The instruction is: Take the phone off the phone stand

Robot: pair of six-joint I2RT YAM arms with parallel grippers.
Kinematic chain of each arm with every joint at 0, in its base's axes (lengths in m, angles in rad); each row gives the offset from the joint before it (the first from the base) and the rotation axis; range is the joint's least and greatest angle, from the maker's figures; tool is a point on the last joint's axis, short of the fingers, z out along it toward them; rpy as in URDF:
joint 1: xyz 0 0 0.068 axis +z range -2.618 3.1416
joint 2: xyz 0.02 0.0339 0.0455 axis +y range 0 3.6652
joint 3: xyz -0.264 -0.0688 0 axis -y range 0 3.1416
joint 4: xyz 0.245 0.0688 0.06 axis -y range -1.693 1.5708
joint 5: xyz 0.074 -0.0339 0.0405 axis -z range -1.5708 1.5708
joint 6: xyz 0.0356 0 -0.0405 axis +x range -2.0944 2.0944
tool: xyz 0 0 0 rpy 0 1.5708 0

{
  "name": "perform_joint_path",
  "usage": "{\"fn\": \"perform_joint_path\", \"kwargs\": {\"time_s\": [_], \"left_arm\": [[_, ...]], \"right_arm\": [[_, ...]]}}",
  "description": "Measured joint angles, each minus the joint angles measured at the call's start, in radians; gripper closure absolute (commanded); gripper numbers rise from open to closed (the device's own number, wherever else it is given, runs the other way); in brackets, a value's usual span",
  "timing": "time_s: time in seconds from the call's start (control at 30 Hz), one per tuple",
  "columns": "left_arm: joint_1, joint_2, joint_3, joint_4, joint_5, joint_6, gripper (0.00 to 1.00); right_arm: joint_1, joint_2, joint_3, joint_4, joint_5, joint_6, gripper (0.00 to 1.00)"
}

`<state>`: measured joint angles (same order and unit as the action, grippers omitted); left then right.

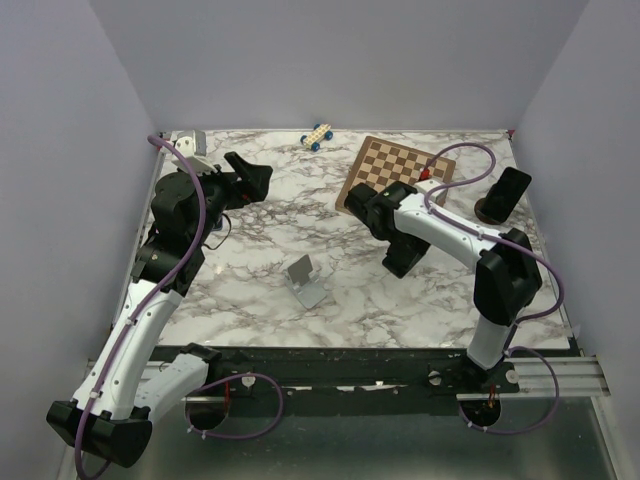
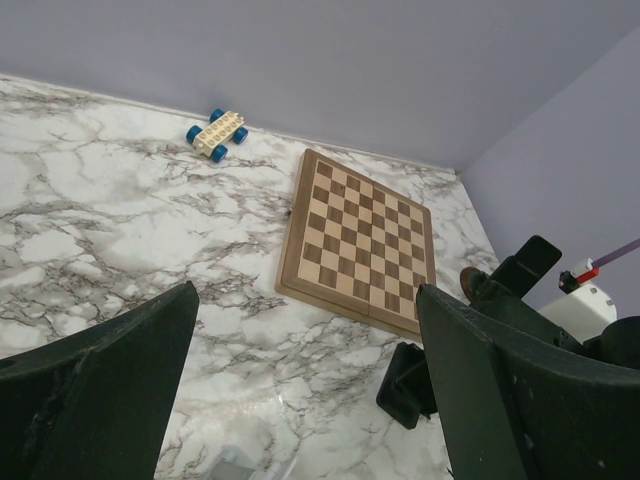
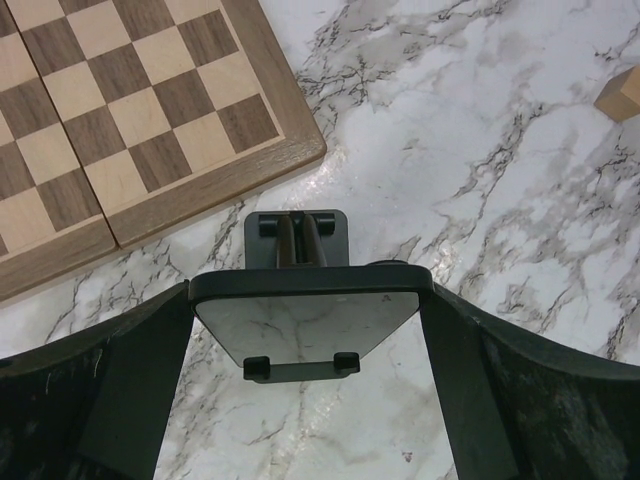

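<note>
Only the right wrist view showed what lay beneath the right jaws: a black stand with the glossy phone on it. It was framed between the two fingers, which were spread wide and released. Whether they touched it could not be told. A corner of the chessboard was seen just beyond that stand, and a small wooden block at the view's right edge.

From above, a silver folding stand was seen on the marble desk, between the two arms.

The left jaws were likewise spread apart and released, with nothing held. Between their fingers, the left wrist view showed a toy car with blue wheels by the far wall, left of the chessboard's far corner.

The phone, black, was shown clearly in the right wrist view. It was propped on the black phone stand near the chessboard's corner, between the right jaws.
</note>
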<state>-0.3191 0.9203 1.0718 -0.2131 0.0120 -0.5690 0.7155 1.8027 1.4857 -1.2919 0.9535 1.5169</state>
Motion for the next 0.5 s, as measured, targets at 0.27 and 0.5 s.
{"fn": "perform_joint_path", "kwargs": {"time_s": [0.27, 0.5], "left_arm": [[0.0, 0.0, 0.0, 0.0, 0.0, 0.0, 0.02], [0.0, 0.009, 0.0, 0.0, 0.0, 0.0, 0.03]], "right_arm": [[-0.011, 0.005, -0.016, 0.016, 0.013, -0.002, 0.02], [-0.011, 0.011, -0.029, 0.034, 0.02, -0.012, 0.18]]}}
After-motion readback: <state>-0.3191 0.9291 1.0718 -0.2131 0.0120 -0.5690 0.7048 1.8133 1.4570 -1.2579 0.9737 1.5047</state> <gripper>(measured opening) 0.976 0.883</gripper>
